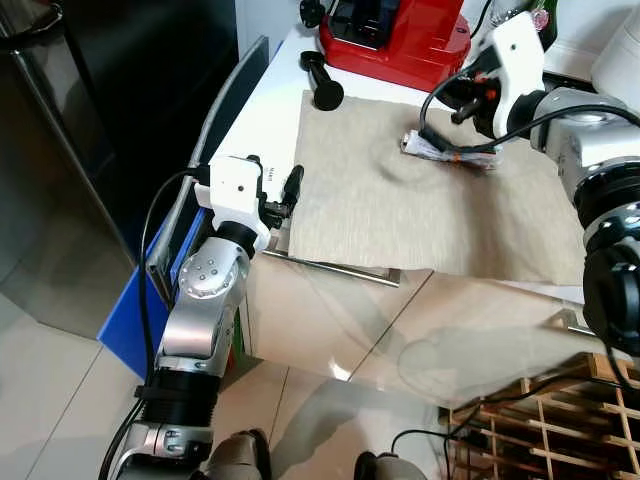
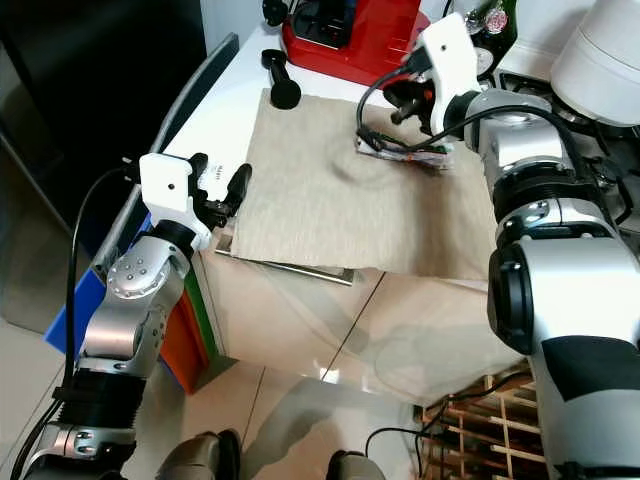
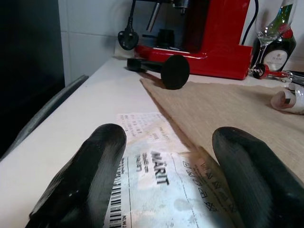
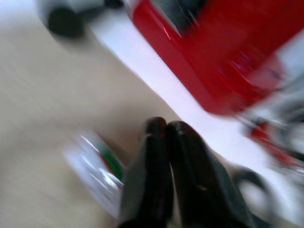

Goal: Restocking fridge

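A small clear-wrapped packet (image 1: 447,149) with white, green and red print lies on the beige mat (image 1: 400,220) at the back of the white counter. My right gripper (image 1: 468,104) hovers just behind and above it, its fingers (image 4: 166,166) pressed together with nothing between them; the packet (image 4: 95,168) shows blurred beside the tips. My left gripper (image 1: 280,185) is open at the mat's near left corner, low over a printed paper label (image 3: 159,175) reading MÄRIT. The dark steel fridge (image 1: 80,150) stands to the left of the counter.
A red espresso machine (image 1: 395,40) and a black portafilter (image 1: 325,85) stand behind the mat. A bottle (image 3: 278,42) and a white appliance (image 2: 600,60) are at the back right. A blue panel (image 1: 125,335) sits on the floor left, a wooden rack (image 1: 560,420) lower right.
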